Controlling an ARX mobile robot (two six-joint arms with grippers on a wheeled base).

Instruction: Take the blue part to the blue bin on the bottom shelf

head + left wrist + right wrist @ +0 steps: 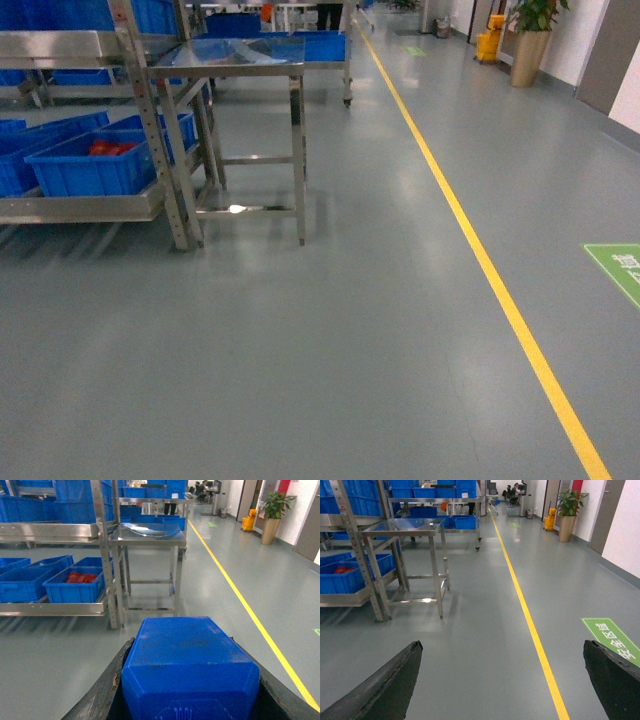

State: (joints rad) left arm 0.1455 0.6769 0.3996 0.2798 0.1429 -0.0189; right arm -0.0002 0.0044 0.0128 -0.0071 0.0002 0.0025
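Rack left, bench right of it.
Blue plastic bins sit on the stainless-steel bottom shelf; steel bench stands just right.

Grey glossy floor, crossed lengthwise by a yellow line, with a green marking at the right edge. Steel table beside the rack at left. Farther back stood a potted plant against a white wall.
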